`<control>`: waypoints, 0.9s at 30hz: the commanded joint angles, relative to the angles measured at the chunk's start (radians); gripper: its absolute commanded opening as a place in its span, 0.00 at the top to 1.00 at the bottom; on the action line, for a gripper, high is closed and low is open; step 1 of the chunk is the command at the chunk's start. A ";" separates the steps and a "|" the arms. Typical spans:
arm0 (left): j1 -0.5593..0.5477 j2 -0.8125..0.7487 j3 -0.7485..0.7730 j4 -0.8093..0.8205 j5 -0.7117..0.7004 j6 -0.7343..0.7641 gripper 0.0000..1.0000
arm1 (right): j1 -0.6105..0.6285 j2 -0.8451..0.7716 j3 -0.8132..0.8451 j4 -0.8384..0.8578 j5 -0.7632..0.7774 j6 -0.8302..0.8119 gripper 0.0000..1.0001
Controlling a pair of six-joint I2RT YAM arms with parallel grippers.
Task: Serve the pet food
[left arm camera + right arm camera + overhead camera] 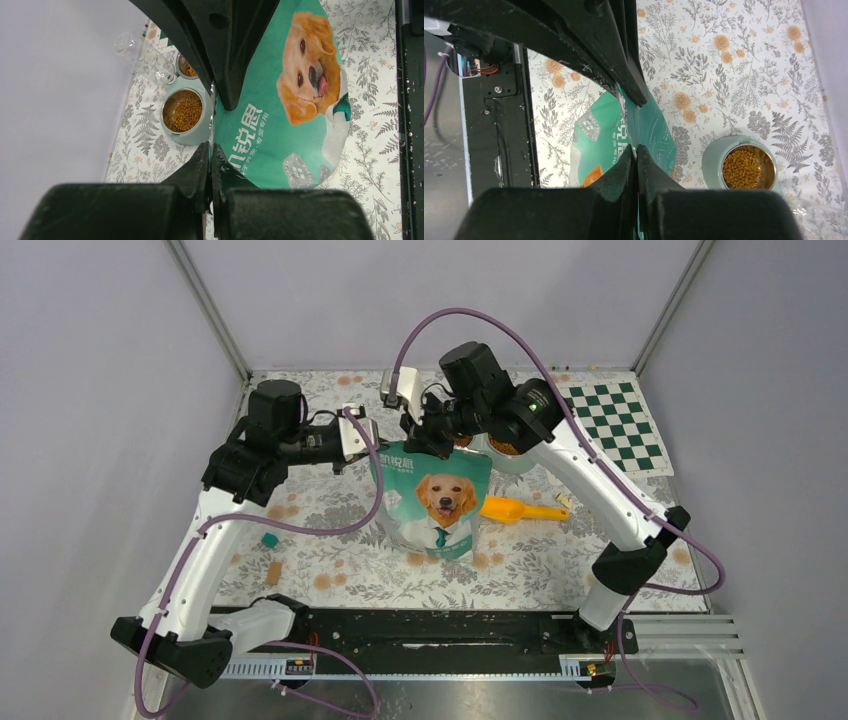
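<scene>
The pet food (185,113) is a heap of brown kibble in a steel bowl set in a pale green stand (196,136); it also shows in the right wrist view (744,168). The teal bag with the dog picture (437,500) is held up over mid-table. My left gripper (372,448) is shut on the bag's top left edge (210,150). My right gripper (420,445) is shut on the bag's top edge further right (634,150). The bag hangs below both pairs of fingers (599,135). The yellow-orange scoop (515,510) lies on the mat right of the bag.
A second bowl (187,67) sits beside the first, with a clear plastic piece (145,57) beside it. A checkerboard (610,425) lies at the back right. A small teal block (269,539) and a brown piece (273,570) lie front left. Grey walls enclose the mat.
</scene>
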 commanded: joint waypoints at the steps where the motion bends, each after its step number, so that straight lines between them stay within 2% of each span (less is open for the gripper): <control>1: 0.116 -0.060 -0.010 -0.051 -0.249 0.043 1.00 | -0.122 -0.184 -0.040 -0.365 0.248 -0.062 0.97; 11: 0.120 -0.060 -0.015 -0.053 -0.263 0.042 1.00 | -0.140 -0.244 -0.103 -0.363 0.272 -0.064 0.89; 18: 0.122 -0.066 -0.018 -0.052 -0.280 0.040 1.00 | -0.158 -0.296 -0.178 -0.351 0.333 -0.072 0.96; 27: 0.122 -0.069 -0.014 -0.053 -0.274 0.037 1.00 | -0.192 -0.398 -0.267 -0.324 0.381 -0.082 0.97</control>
